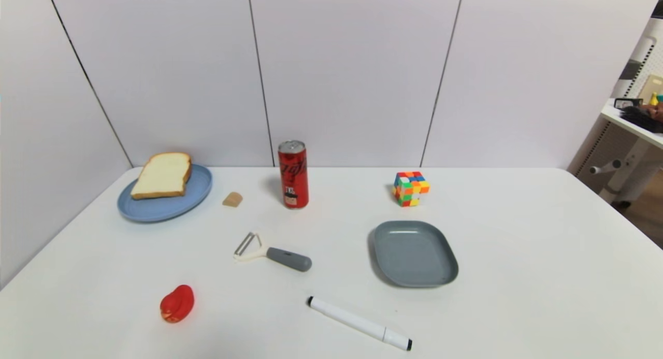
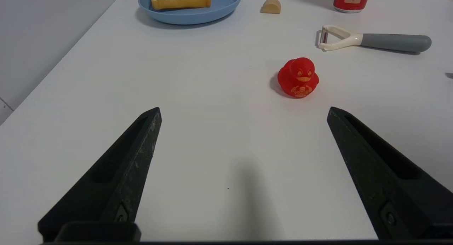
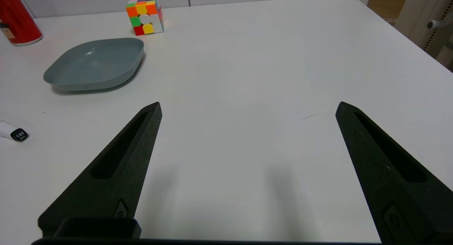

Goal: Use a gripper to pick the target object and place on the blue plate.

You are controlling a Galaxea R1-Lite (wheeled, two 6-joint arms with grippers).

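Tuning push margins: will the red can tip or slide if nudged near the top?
The red can stands upright, tall and narrow, so a high nudge would likely tip it. Once down, its round body would probably roll on the smooth white table. Whether it is full cannot be seen.

Toast point(image 1: 162, 175) on plate point(image 1: 171, 206), far left; can point(image 1: 293, 174) right of it.

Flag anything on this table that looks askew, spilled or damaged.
Nothing spilled or broken. The cream-white toast slice lies off-centre on the round light-blue plate, its crust overhanging the far rim. The red drink can stands upright.
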